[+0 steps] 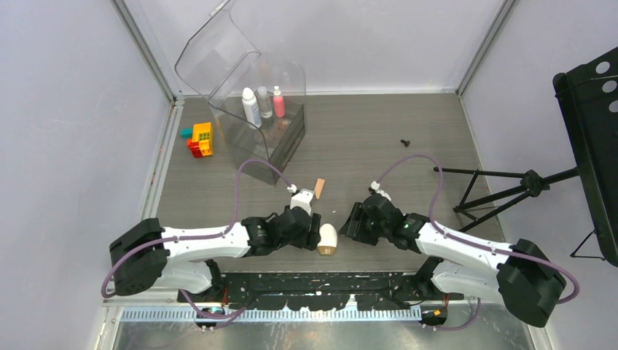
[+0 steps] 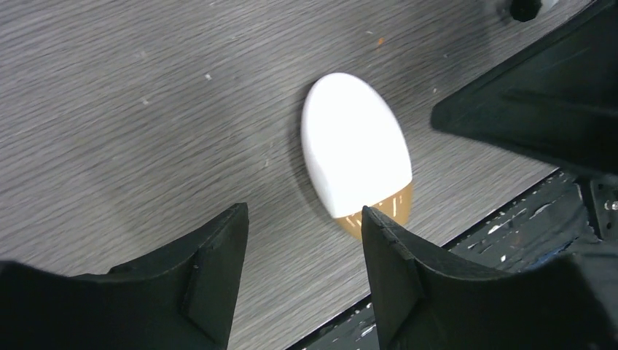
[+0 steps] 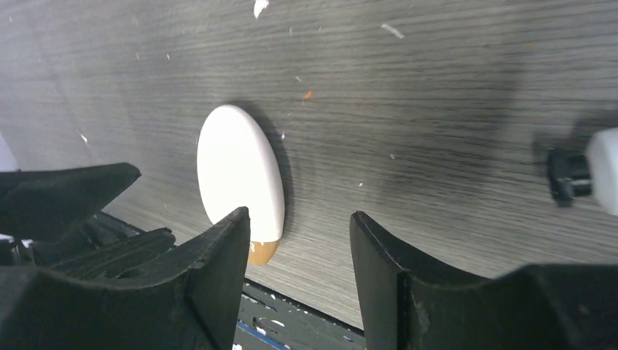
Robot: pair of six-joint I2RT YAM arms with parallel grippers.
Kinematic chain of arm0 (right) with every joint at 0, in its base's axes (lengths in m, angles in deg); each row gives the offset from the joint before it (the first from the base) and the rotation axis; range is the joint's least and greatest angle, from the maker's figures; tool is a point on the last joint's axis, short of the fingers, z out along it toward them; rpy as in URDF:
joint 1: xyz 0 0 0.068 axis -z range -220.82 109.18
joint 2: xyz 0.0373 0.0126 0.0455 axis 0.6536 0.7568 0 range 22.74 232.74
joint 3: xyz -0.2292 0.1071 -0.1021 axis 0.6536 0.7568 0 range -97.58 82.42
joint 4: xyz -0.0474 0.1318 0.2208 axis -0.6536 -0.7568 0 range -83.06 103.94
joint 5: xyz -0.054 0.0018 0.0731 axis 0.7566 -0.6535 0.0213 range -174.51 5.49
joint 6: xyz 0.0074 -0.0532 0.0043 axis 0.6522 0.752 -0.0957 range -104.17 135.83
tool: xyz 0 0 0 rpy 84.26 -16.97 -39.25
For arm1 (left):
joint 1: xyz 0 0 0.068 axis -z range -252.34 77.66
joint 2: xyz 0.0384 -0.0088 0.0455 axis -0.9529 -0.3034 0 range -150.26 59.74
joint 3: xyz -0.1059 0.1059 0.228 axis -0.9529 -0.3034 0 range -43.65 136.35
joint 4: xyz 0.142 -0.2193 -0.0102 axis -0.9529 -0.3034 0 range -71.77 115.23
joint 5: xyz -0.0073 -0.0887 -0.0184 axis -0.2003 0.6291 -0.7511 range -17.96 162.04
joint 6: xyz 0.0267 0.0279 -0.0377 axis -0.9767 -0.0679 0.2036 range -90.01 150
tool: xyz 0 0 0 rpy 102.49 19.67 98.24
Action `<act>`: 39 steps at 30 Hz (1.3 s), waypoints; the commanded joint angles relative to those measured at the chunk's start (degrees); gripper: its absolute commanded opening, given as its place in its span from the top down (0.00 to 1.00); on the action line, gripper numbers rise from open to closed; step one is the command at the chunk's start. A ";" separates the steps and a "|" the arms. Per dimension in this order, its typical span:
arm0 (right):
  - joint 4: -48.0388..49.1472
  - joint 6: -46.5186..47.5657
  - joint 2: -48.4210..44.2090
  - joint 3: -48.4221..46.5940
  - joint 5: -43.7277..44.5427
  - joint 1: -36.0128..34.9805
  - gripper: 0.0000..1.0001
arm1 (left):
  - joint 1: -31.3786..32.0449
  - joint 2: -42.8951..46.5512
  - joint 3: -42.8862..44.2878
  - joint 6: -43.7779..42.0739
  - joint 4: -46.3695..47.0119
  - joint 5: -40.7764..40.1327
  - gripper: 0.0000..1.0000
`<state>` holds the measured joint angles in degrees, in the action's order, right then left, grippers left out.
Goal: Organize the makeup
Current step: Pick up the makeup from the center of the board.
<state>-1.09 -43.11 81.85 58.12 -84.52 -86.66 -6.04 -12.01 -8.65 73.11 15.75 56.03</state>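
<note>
A white oval compact (image 1: 328, 238) with a gold end lies flat near the table's front edge, between my two grippers. My left gripper (image 1: 316, 232) sits just left of it, open and empty. In the left wrist view the compact (image 2: 355, 146) lies ahead of the left gripper (image 2: 302, 215), its gold end by the right fingertip (image 2: 379, 233). My right gripper (image 1: 351, 222) is just right of the compact, also open. In the right wrist view the compact (image 3: 239, 171) lies beside the left fingertip (image 3: 232, 240), outside the gap of the right gripper (image 3: 300, 217). Three bottles (image 1: 263, 104) stand in the clear case (image 1: 286, 131). A peach piece (image 1: 319, 187) lies behind the left gripper.
Colourful toy bricks (image 1: 199, 138) lie left of the clear case. A small black part (image 1: 405, 143) rests at mid-table right. A black tripod (image 1: 510, 191) and stand (image 1: 592, 124) reach in from the right. The table's front edge (image 2: 466, 226) is right next to the compact.
</note>
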 commanded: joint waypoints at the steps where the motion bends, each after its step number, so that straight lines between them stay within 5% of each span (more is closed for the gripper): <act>1: 7.53 1.83 2.10 1.33 -5.60 0.14 0.43 | -0.06 -2.60 0.02 1.97 8.66 1.61 0.41; 21: 24.83 1.28 14.11 7.09 -12.66 2.05 0.40 | -0.05 -10.46 -0.47 1.17 12.09 3.44 0.59; 31: 33.11 1.15 18.35 9.14 -15.64 2.04 0.50 | -0.18 -13.23 -0.58 -0.20 13.61 4.01 0.69; 39: 39.70 0.37 19.58 10.62 -18.28 2.03 0.52 | -0.26 -15.72 -1.16 -1.68 16.78 6.43 1.00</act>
<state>37.18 -42.96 99.08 66.76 -101.81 -83.54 -6.87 -23.57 -8.78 72.63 32.87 58.35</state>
